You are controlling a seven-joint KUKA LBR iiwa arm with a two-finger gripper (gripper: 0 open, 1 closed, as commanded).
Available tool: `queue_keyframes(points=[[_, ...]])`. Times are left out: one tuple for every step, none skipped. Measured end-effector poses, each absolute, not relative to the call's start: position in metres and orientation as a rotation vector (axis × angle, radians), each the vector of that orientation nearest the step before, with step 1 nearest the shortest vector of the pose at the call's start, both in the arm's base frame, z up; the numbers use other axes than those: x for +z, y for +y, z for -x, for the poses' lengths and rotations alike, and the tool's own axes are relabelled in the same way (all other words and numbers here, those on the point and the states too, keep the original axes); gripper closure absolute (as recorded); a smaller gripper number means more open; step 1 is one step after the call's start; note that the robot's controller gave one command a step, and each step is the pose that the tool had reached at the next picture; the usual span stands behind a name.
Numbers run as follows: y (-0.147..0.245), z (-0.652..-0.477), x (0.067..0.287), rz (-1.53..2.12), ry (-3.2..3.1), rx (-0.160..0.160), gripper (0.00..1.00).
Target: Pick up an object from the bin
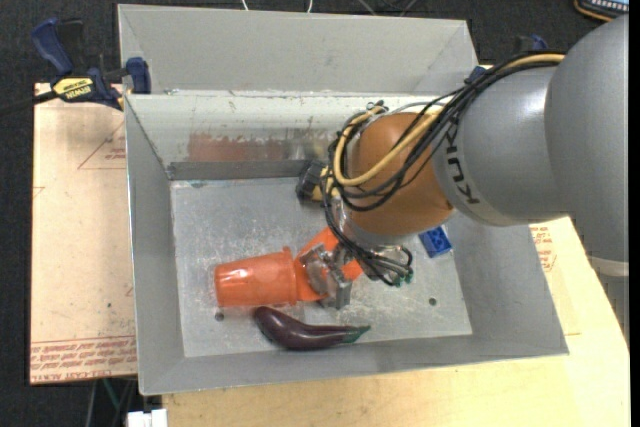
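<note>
My gripper [330, 281] is low in the middle of the bin, its fingers at the right end of an orange cup [255, 281] that lies on its side. Whether that cup's rim sits between the fingers is hidden. A dark purple eggplant [305, 330] lies just in front of the cup and the gripper, near the bin's front wall. A small orange piece [328, 241] shows right behind the fingers. A blue block [436, 241] lies to the right, partly under the arm's cover.
A dark object [311, 183] rests by the back wall, left of the orange cover. The green ends of the arm's cables sit right of the gripper. The arm and its cables cover the bin's right half; bare floor lies at the left.
</note>
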State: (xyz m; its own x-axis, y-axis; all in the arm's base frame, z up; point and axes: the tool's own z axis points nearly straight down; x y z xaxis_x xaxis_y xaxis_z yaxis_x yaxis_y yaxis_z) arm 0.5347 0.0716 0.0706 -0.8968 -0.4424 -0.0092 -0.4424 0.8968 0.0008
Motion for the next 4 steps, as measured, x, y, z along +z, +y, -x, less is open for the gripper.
queue_keyframes(points=[[0.072, -0.534, 0.085, 0.709, 3.055, 0.005, 1.0], [0.072, -0.535, 0.1, 0.705, 3.052, 0.005, 1.0], [0.072, -0.535, 0.11, 0.704, 3.053, 0.004, 1.0], [0.072, -0.534, 0.122, 0.702, 3.054, 0.005, 1.0]])
